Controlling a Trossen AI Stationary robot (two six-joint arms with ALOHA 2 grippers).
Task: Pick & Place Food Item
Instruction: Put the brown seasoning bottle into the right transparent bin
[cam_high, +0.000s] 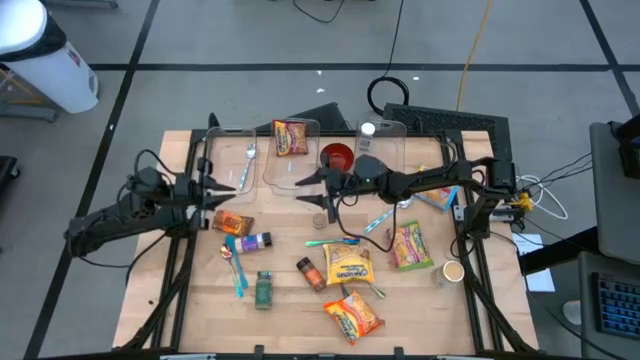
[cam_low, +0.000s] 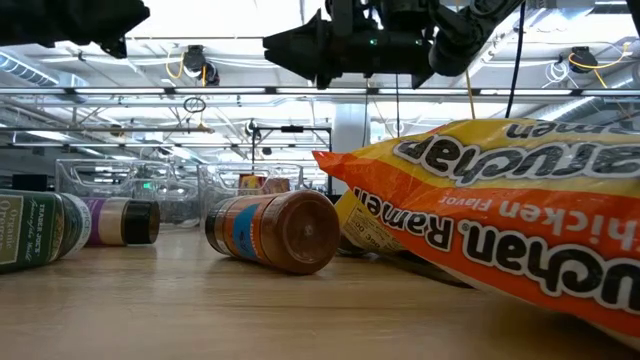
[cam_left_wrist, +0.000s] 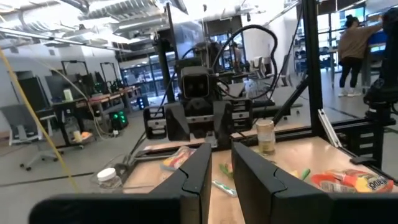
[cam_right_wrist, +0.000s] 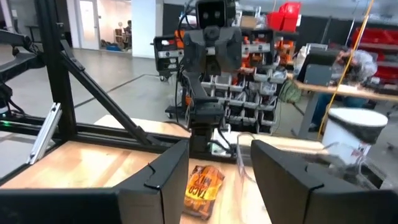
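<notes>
both sets of jaws stand parted with nothing between them, as we see it: the left gripper (cam_high: 243, 184) shows only a narrow gap in its wrist view, the right gripper (cam_high: 303, 183) a wider one in its own. we find both raised above the table (cam_high: 420, 300), tips facing each other near the clear containers (cam_high: 232, 155) at the far edge. one container holds a snack packet (cam_high: 291, 137); a red bowl (cam_high: 338, 156) sits beside it. on the wood we see a taco packet (cam_high: 232, 222) just under the left gripper, a brown spice jar (cam_low: 275, 231), a purple jar (cam_high: 254, 241), a green jar (cam_high: 263, 289), and ramen packs (cam_high: 347, 265) toward the near side.
</notes>
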